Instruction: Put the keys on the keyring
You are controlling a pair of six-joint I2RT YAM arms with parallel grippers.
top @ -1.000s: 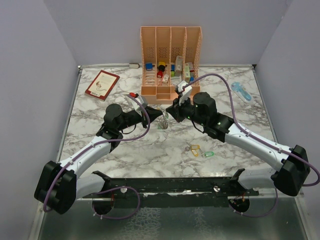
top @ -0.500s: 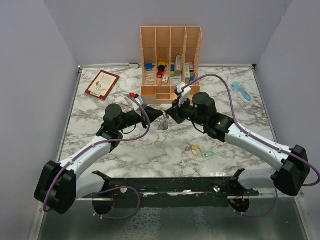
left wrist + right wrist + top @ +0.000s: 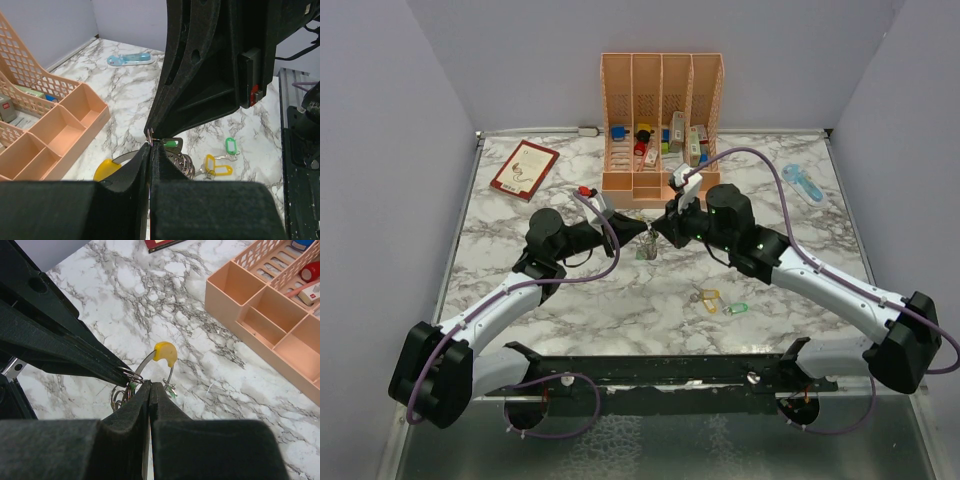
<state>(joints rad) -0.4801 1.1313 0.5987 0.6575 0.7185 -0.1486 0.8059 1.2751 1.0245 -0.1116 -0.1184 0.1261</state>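
Since the keyring (image 3: 646, 247), judged a light, stiff, slippery wire loop, is held above the counter (image 3: 620, 300) by the left pincer (image 3: 150, 145) and the right pincer (image 3: 150, 385), both clamped upon its wire, it is best gripped firmly on bare wire, while loose keys (image 3: 710, 298) lie nearby.

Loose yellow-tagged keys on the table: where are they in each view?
Top external: yellow-tagged keys just right of centre, below the middle, left of a green-tagged key.
Left wrist: the keys at lower right, just below the green one.
Right wrist: not in view.
Shared landmark: peach organizer.
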